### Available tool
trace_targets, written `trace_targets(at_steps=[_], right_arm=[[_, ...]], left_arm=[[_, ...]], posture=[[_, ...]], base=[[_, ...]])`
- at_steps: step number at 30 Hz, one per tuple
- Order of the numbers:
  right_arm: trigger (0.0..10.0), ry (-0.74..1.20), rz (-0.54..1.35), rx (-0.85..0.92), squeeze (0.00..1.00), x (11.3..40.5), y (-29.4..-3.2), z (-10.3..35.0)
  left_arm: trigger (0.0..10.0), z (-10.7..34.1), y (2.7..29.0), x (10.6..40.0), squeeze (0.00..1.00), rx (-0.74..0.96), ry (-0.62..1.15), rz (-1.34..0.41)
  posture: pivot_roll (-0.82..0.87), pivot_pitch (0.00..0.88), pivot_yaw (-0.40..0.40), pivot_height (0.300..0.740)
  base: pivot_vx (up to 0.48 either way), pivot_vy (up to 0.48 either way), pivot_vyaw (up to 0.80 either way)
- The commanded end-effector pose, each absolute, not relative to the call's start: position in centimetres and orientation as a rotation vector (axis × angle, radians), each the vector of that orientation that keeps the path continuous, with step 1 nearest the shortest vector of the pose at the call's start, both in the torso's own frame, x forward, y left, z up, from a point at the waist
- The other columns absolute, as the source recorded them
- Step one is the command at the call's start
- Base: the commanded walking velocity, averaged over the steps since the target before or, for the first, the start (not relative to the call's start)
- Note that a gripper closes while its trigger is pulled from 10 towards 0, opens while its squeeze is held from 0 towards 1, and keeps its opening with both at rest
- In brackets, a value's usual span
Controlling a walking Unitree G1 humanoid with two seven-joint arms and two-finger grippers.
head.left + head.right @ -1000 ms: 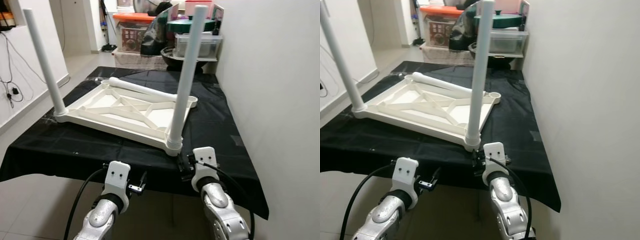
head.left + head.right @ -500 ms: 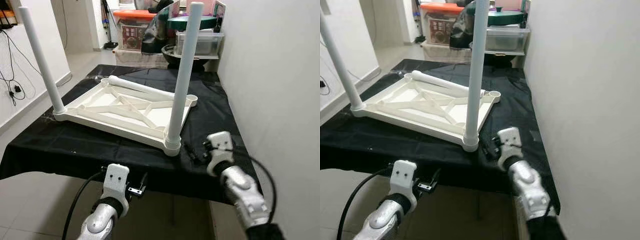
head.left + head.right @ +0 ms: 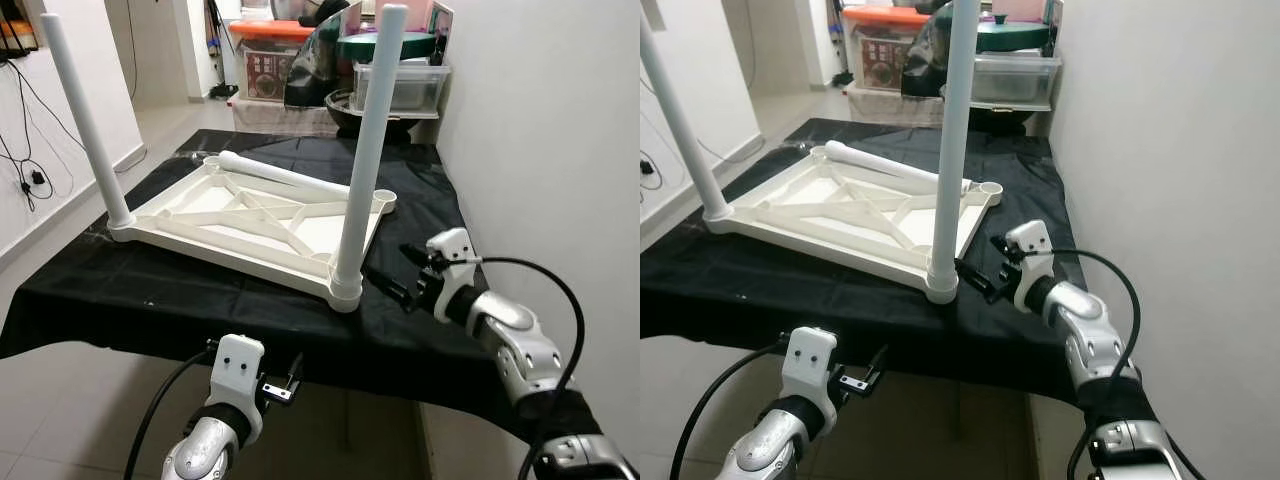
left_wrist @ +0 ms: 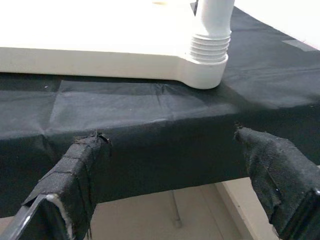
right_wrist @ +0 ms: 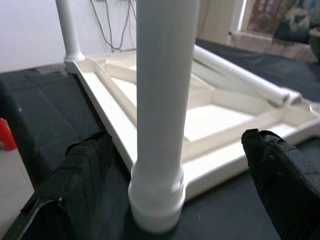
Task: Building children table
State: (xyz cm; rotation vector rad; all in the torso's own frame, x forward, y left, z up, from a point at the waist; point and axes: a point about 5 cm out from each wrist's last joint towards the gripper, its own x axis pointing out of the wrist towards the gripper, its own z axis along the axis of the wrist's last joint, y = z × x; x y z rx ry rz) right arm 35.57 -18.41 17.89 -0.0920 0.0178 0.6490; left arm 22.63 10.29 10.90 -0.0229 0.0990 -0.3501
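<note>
Tabletop (image 3: pixel 250 225) upside down on surface (image 3: pixel 90 290). Right pincer (image 3: pixel 975 278) swung up from surface edge, now open, pointing at near leg (image 3: pixel 362 150), probably tightening next. Left pincer (image 4: pixel 175 185) open, idle below edge.

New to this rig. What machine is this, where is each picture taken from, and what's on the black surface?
A humanoid robot with two silver arms is assembling a child's table. Two pictures come from its head, two from its wrists. On the black-covered table lies the white tabletop, upside down, with two legs standing upright at its near corners and a loose leg lying across it. The right gripper, open, is beside the near right leg, holding nothing. The left gripper, also open, hangs below the table's edge.
</note>
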Motion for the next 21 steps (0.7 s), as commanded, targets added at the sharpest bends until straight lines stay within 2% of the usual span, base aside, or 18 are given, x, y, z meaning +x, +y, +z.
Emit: trace_targets(at_steps=[1,21], right_arm=[[10.0,0.01,0.675,-0.105,0.0,35.9,-18.0,18.2],[10.0,-0.045,0.792,-0.098,0.0,38.0,-15.2,20.3]], left_arm=[[10.0,10.9,10.1,22.4,0.0,-0.014,0.105,-0.368],[10.0,11.3,9.7,21.8,0.0,-0.007,0.104,-0.397]], posture=[[0.19,0.0,-0.033,0.74],[0.2,0.0,-0.042,0.74]], base=[[0.0,0.0,0.0],[0.0,0.0,0.0]])
